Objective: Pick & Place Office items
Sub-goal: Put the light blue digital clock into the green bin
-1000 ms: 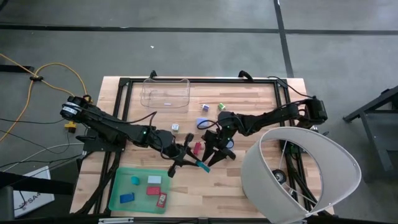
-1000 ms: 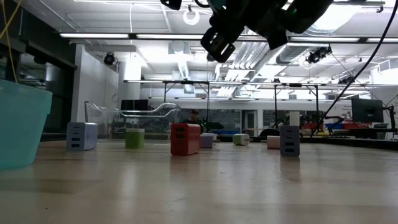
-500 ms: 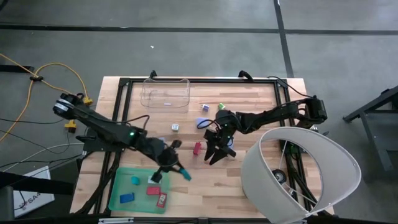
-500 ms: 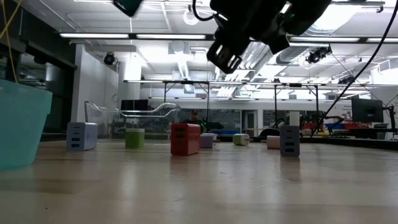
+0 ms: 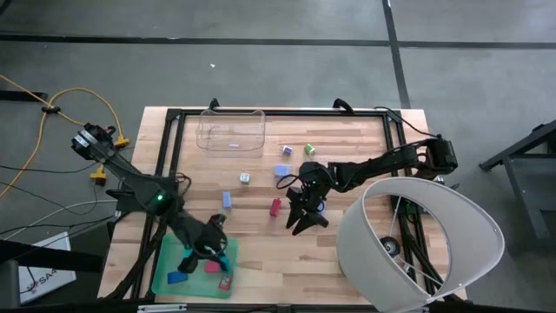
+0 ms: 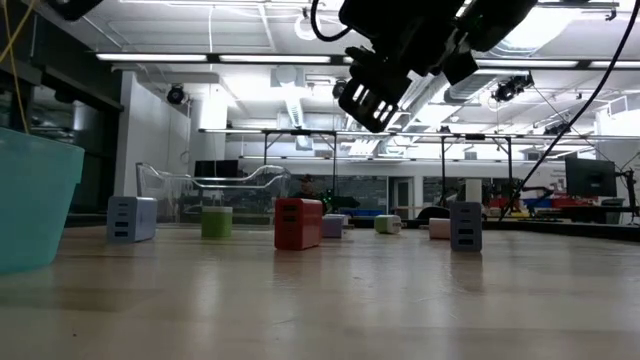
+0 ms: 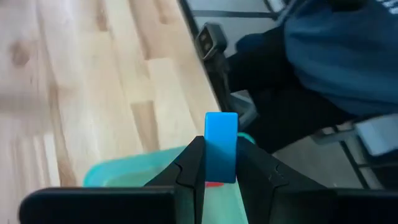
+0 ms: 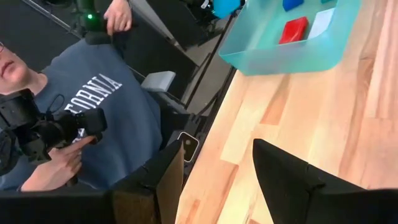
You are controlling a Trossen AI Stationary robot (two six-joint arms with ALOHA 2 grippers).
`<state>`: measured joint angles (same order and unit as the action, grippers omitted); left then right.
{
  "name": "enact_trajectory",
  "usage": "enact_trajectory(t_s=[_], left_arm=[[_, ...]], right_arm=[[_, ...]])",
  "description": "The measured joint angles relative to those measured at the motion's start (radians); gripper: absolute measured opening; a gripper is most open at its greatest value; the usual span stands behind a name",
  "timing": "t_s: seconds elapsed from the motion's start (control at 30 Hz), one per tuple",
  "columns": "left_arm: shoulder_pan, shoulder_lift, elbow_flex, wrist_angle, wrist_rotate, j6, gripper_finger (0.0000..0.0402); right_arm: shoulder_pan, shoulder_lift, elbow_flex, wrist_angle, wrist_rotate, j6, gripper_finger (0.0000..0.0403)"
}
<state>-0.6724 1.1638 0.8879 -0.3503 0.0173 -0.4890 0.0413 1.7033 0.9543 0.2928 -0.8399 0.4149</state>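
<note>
My left gripper (image 5: 217,252) hangs over the right end of the green tray (image 5: 165,261), shut on a light blue block (image 7: 221,146). The tray holds a teal piece (image 5: 188,254), a blue block (image 5: 176,278) and red pieces (image 5: 211,267). More office items stand on the wood: a red block (image 5: 275,207), a blue block (image 5: 227,199), a white cube (image 5: 245,178), a green block (image 5: 308,149). My right gripper (image 5: 300,217) hovers open just right of the red block, with nothing between its fingers (image 8: 168,180). My left gripper pinches the light blue block by its two broad sides (image 7: 219,171) between its two fingers. The block's free end sticks out past the fingertips. The fingers slant down toward the table's near edge. The block is lifted clear, above the tray.
A clear plastic bin (image 5: 232,130) stands at the far edge. A large white lampshade-like shell (image 5: 417,243) covers the near right corner. A person in a blue sweatshirt (image 8: 93,118) sits beyond the table's near edge. Bare wood lies between tray and right gripper.
My left gripper has carried the blue block from the table's middle toward the left and near edge, rolling its wrist, and now hangs over the tray. The block stays lifted clear in the shut fingers. My right gripper has tipped down a little.
</note>
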Motion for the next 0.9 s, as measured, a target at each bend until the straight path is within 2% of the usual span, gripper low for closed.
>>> enact_trajectory(t_s=[0.1,0.33,0.73,0.9], left_arm=[[-0.050,0.002,-0.032,0.010,-0.071,-0.058,0.0063],[-0.161,0.002,-0.181,0.242,-0.202,-0.122,0.0062],[-0.263,0.001,-0.350,0.315,-0.271,-0.490,0.0062],[-0.299,0.001,-0.369,0.344,-0.310,-0.560,0.0064]], right_arm=[[0.017,0.000,0.000,0.000,0.002,0.000,0.0180],[0.066,0.000,0.000,0.000,0.014,-0.001,0.0180],[0.124,0.000,0.000,0.001,0.076,-0.001,0.0180],[0.129,0.000,0.000,0.001,0.083,-0.002,0.0180]])
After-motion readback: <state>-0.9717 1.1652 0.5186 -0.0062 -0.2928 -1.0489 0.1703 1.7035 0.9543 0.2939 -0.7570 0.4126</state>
